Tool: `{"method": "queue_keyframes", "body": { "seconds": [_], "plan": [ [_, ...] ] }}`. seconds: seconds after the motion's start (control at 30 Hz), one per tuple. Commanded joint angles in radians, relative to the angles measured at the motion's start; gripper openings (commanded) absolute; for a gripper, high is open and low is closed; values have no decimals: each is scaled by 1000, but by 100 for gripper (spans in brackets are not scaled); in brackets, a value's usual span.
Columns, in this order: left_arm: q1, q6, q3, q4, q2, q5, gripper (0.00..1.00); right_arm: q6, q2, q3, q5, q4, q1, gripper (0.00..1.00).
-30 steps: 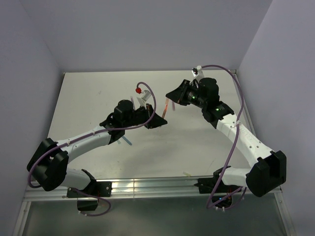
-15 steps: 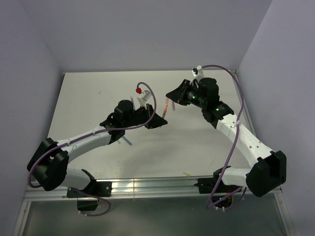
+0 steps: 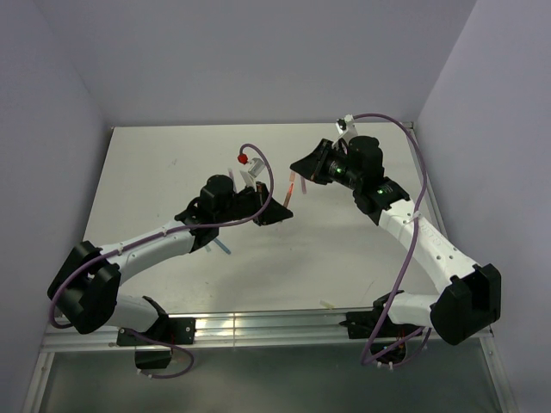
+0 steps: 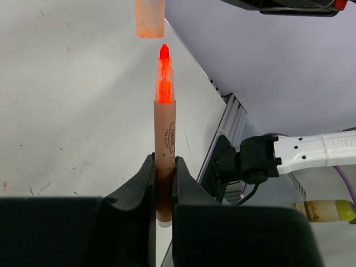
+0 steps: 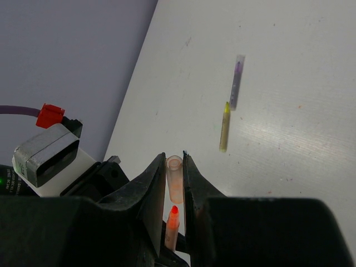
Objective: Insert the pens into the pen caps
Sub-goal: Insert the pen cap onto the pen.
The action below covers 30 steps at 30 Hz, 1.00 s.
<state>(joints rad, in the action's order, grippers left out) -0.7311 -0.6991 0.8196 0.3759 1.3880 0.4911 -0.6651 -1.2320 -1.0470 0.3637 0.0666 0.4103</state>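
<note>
My left gripper (image 4: 165, 167) is shut on the lower barrel of an orange pen (image 4: 165, 133), held upright with its bright orange tip bare. Just beyond that tip hangs a translucent pale-orange pen cap (image 4: 150, 19), its open end facing the tip across a small gap. My right gripper (image 5: 174, 158) is shut on that cap (image 5: 175, 179), and the pen's tip (image 5: 173, 218) shows just below it between the fingers. From above, pen (image 3: 287, 198) and cap (image 3: 293, 179) meet mid-table between the left gripper (image 3: 274, 211) and the right gripper (image 3: 301, 168).
A grey-purple pen (image 5: 237, 82) and a yellow pen (image 5: 224, 127) lie on the white table (image 5: 289, 67) beyond the cap. A blue pen (image 3: 223, 249) pokes out under the left arm. A pale stick with a yellow-green end (image 4: 328, 210) lies near the right arm's base.
</note>
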Motion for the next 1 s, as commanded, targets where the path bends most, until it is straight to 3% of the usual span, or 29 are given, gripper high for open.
{"method": "queue_keyframes", "body": {
  "seconds": [0.0,0.97],
  "plan": [
    [-7,12,15,34,-4,-13,0,-7,37,-24,4,-39,4,0],
    [-5,32,18,21,-33,-45,0,-10,23,-1,20,-44,12,0]
  ]
}}
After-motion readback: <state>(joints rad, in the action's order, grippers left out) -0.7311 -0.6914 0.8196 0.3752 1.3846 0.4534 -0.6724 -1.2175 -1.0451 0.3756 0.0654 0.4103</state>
